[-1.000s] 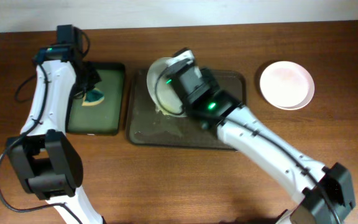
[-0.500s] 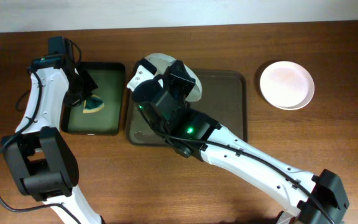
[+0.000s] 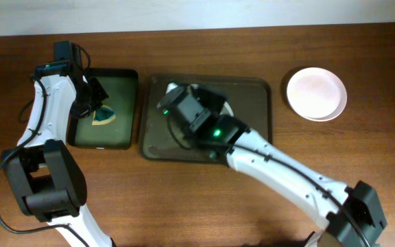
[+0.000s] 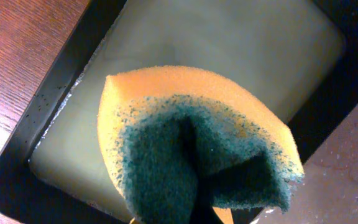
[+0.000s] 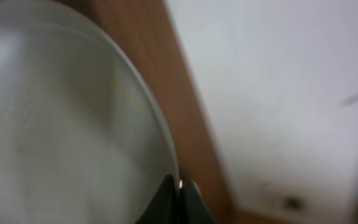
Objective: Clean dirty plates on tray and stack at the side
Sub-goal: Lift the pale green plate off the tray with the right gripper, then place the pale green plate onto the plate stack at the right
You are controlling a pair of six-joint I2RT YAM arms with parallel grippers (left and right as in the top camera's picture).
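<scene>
My right gripper [image 5: 180,186] is shut on the rim of a white plate [image 5: 61,124], holding it tilted. In the overhead view that plate [image 3: 223,105] peeks out from under my right wrist [image 3: 187,110] above the dark tray [image 3: 256,134]. A second white plate [image 3: 316,93] lies on the table at the right. No third plate is in view. My left gripper [image 3: 94,104] is shut on an orange and green sponge [image 4: 191,143] over the black basin [image 3: 133,103].
The basin [image 4: 55,112] holds pale green liquid and stands just left of the tray. The tray floor [image 3: 163,140] looks wet. A pale wall [image 5: 278,93] runs behind the table's far edge.
My right arm has turned the plate while keeping it above the tray. My left arm lowered slightly with the sponge, then held still.
</scene>
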